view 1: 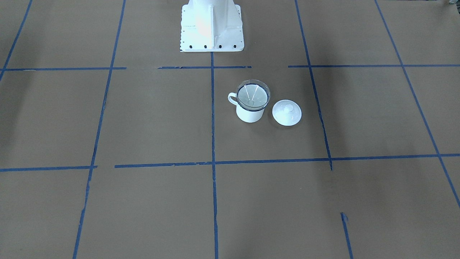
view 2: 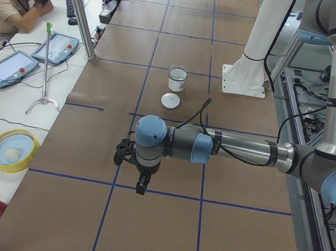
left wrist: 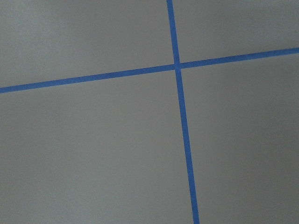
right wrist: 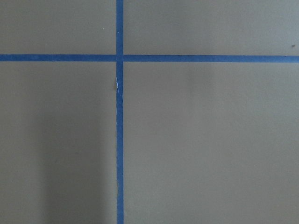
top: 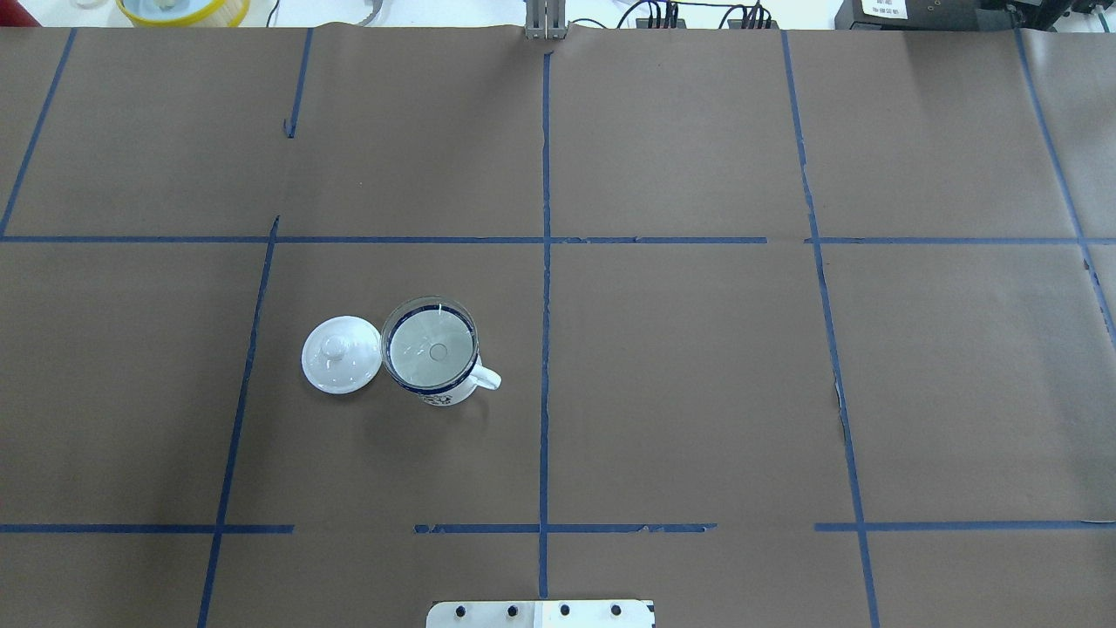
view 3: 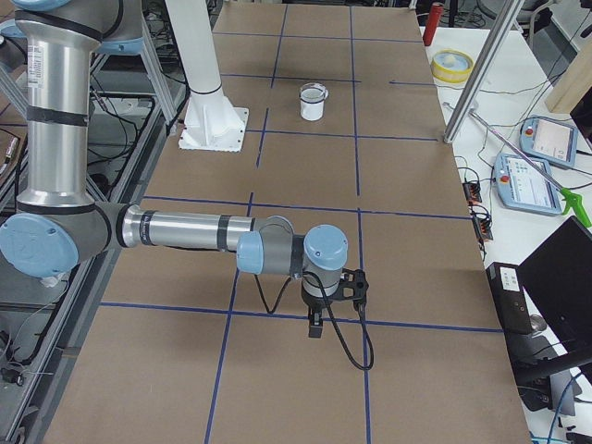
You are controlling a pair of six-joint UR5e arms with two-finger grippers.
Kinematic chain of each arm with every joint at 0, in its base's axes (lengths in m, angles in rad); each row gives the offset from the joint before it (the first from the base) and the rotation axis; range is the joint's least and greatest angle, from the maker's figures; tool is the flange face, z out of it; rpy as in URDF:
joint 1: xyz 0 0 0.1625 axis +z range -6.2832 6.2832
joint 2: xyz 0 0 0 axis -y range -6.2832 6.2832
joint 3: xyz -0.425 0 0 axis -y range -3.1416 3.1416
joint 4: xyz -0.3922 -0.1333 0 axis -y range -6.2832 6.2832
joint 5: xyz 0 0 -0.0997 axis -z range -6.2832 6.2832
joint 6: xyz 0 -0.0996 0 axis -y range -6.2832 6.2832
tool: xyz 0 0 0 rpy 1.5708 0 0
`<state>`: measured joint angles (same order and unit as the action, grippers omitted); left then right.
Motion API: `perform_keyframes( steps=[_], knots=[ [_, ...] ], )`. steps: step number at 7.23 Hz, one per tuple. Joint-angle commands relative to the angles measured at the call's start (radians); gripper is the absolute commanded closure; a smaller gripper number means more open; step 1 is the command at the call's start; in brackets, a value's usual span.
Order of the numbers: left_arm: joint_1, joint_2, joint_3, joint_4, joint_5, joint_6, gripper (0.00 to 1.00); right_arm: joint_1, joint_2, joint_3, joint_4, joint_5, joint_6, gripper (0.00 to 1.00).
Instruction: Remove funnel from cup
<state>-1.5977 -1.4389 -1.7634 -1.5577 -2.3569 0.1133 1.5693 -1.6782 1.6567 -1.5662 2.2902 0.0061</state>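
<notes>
Clear plastic funnel (top: pixel 432 351) sits in the white cup (top: pixel 443 398), cone on its rim, on the bench's (top: pixel 697 392) left half, nearer the robot-side edge; white lid (top: pixel 340 355) just beside, toward the left edge; I see left gripper (view 2: pixel 141 187) and right gripper (view 3: pixel 315 328) only from side cameras, over opposite ends; can't tell their jaws.

A white knobbed lid (top: pixel 341 355) lies on the blue-taped brown table (top: pixel 697 392).

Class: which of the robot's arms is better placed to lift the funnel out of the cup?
Left, probably: the cup holding the funnel stands left of the centre tape line in the overhead view, the left arm's side.
</notes>
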Motion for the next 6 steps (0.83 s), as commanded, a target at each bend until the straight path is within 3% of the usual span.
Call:
perform_keyframes(
  steps=[1, 3, 4, 6],
  knots=[
    [0.016, -0.006, 0.001, 0.001, -0.018, 0.000, 0.00, 0.000, 0.000, -0.002, 0.000, 0.000, 0.000, 0.00],
    [0.019, -0.026, -0.011, 0.004, -0.019, -0.013, 0.00, 0.000, 0.000, 0.000, 0.000, 0.000, 0.000, 0.00],
    [0.019, -0.075, -0.069, 0.005, -0.015, -0.015, 0.00, 0.000, 0.000, 0.000, 0.000, 0.000, 0.000, 0.00],
    [0.018, -0.300, -0.016, -0.047, 0.023, -0.015, 0.00, 0.000, 0.000, 0.000, 0.000, 0.000, 0.000, 0.00]
  ],
)
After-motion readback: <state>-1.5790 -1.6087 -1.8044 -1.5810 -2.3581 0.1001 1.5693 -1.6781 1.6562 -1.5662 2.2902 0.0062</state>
